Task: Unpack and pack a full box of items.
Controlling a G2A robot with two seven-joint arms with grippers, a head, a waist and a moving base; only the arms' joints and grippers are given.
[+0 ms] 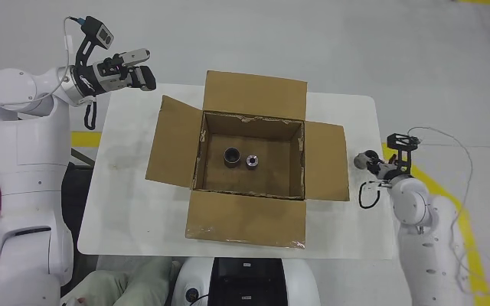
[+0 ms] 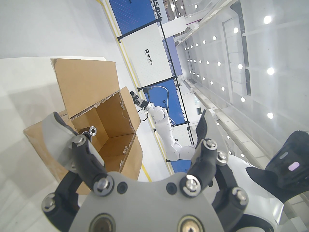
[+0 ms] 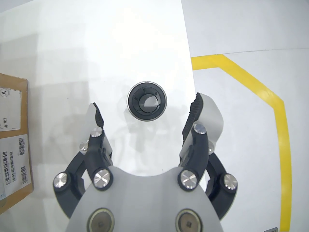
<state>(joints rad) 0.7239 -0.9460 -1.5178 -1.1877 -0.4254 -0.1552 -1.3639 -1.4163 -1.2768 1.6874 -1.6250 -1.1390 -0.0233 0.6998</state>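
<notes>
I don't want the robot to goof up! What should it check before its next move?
1. Box flaps open: ok.
2. Box emptied: not ok, two metal parts lie inside.
3. Right gripper fingers open: ok.
4. Black ring on the table, lined up between those fingers: ok.
5. Right gripper low enough to grab the ring: cannot tell.
6. Left gripper open, away from the box: ok.
</notes>
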